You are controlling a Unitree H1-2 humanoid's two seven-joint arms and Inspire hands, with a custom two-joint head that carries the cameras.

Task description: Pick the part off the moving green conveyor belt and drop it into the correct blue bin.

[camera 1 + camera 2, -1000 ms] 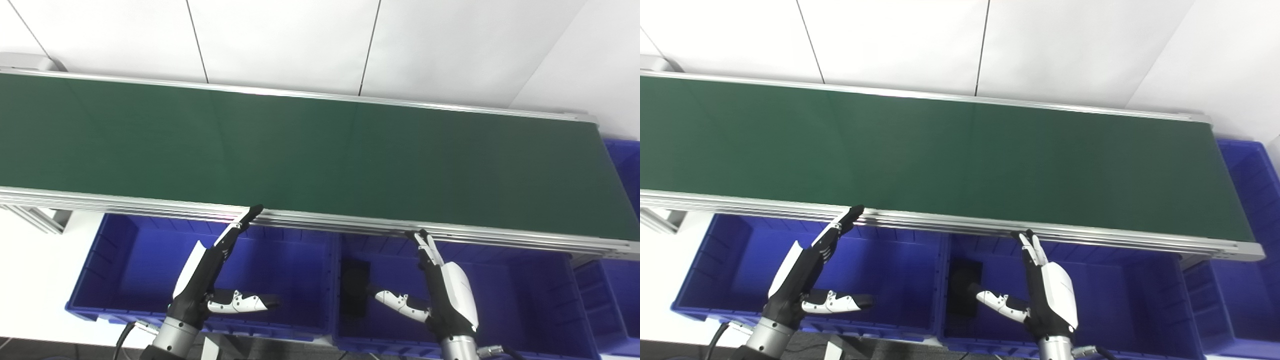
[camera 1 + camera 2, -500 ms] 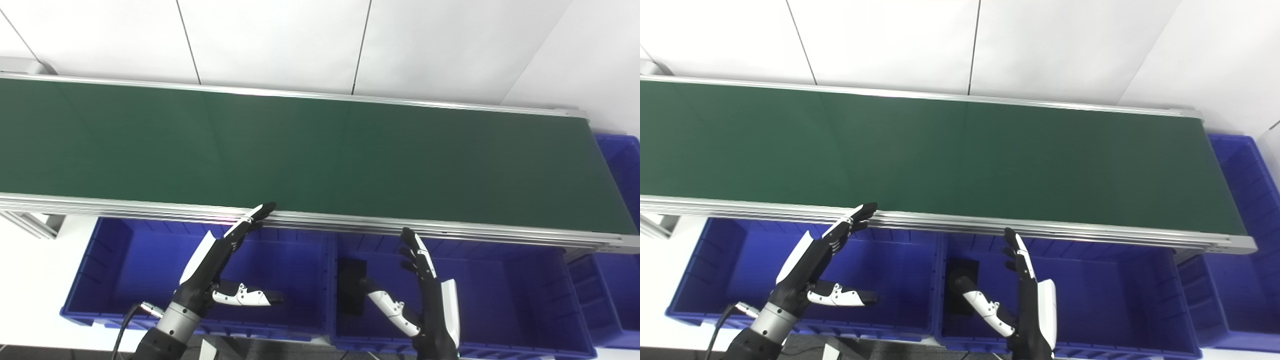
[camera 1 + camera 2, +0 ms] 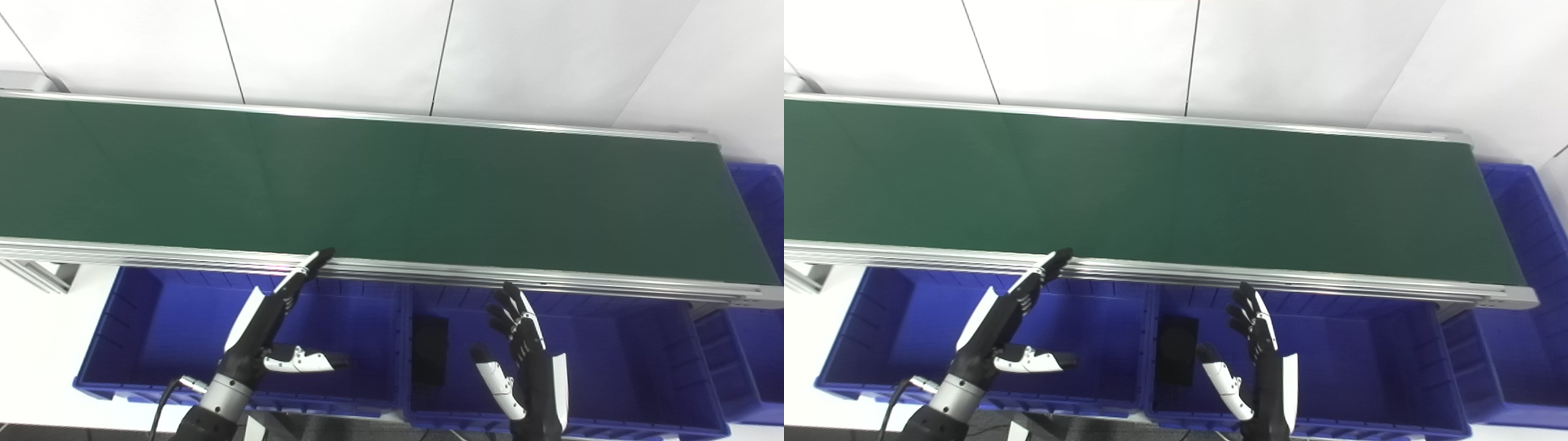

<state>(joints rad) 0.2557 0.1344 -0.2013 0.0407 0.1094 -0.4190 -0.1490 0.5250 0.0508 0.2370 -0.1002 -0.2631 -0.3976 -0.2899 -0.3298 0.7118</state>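
A white panelled wall (image 3: 343, 49) with thin dark seams rises behind, and a pale floor (image 3: 37, 318) shows at lower left beside an aluminium frame leg (image 3: 37, 275).

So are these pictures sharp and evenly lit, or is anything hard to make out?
Left eye view: sharp, the belt evenly lit without glare, though the dark part in the bin sits in shadow, its details lost. Right eye view: the same, with both hands crisp, no motion blur.
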